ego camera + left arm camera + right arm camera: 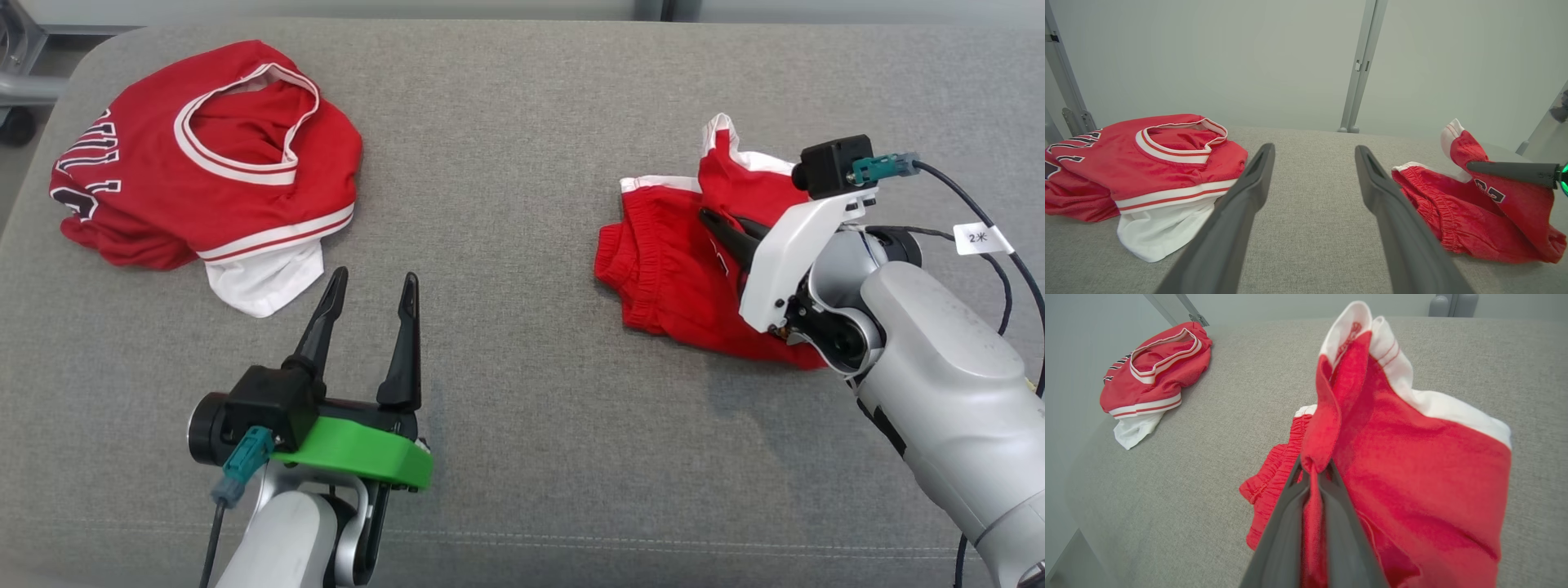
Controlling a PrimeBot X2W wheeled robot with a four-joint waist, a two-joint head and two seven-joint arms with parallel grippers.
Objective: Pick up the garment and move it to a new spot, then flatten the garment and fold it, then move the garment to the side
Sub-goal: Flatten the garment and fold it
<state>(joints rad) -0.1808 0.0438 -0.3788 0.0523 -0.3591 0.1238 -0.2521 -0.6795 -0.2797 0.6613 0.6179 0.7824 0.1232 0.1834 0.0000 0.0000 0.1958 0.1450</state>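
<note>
The red shorts (678, 278) lie bunched on the right of the grey cushion (522, 98) in the head view, with my right gripper (712, 219) down on them. My left gripper (375, 278) hovers with its fingers apart, near the red jersey (204, 188). The left wrist view has one corner of the shorts raised off the cushion. The right wrist view has my right fingers clamped on a fold of red cloth. I judge the pick-up only begun; moving, flattening, folding and setting aside remain.
</note>
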